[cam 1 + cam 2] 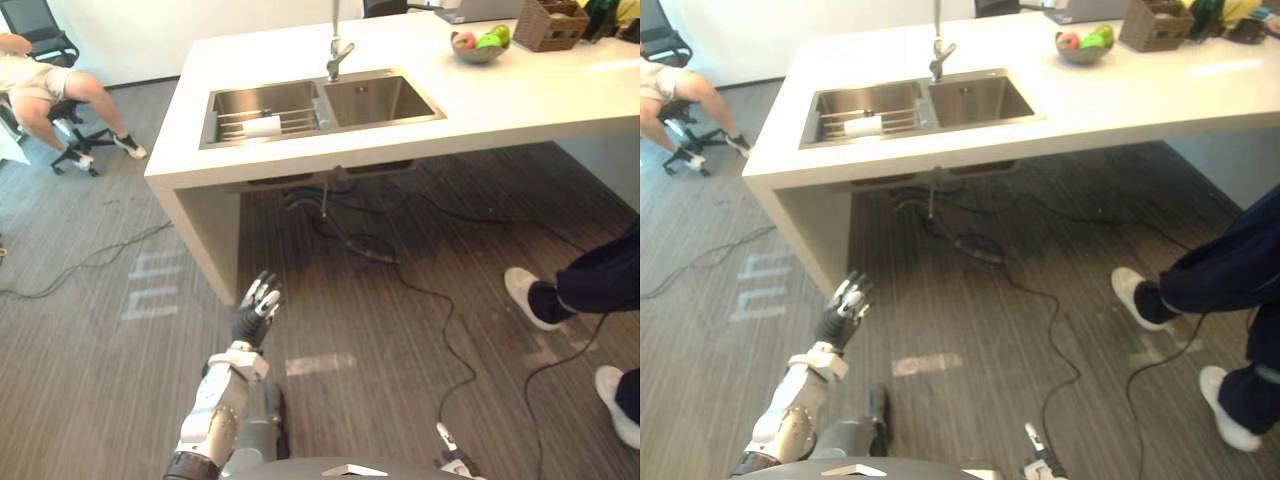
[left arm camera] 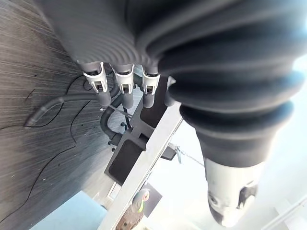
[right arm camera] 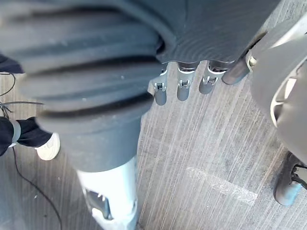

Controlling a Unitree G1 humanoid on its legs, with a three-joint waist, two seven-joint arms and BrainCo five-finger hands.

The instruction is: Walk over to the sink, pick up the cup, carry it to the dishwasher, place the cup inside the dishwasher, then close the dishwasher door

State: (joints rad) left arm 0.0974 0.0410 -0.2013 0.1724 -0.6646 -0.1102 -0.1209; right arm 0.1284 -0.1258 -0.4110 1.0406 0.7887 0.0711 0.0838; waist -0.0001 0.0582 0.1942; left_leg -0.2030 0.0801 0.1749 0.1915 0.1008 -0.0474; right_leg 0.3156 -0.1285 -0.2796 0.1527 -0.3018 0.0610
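In the left basin of the sink (image 1: 380, 100), on a wire rack, the cup (image 1: 262, 126) lies on its side, white and untouched, well apart from both hands. The robot stands back from the white counter (image 1: 520, 100) with bare floor between. Its left hand (image 1: 258, 305) is raised ahead of it, fingers loose and spread, holding nothing; the right hand (image 3: 181, 88) hangs low at its side over the floorboards, fingers straight and likewise empty. The step in hand looks to be the walk-up, with nothing yet grasped.

The likeliest trouble lies underfoot: dark cables (image 1: 440, 310) trail across the floor from beneath the counter, and a foot set on one could slip or snag. A person's legs (image 1: 590, 285) stand near on the right, so a wide swing of the right arm might meet them. At the sink, the cup lying sideways on the rack may roll from a careless pinch — and the faucet (image 1: 337, 55) stands just beside the basin, where a reaching arm coming in too high could knock it.
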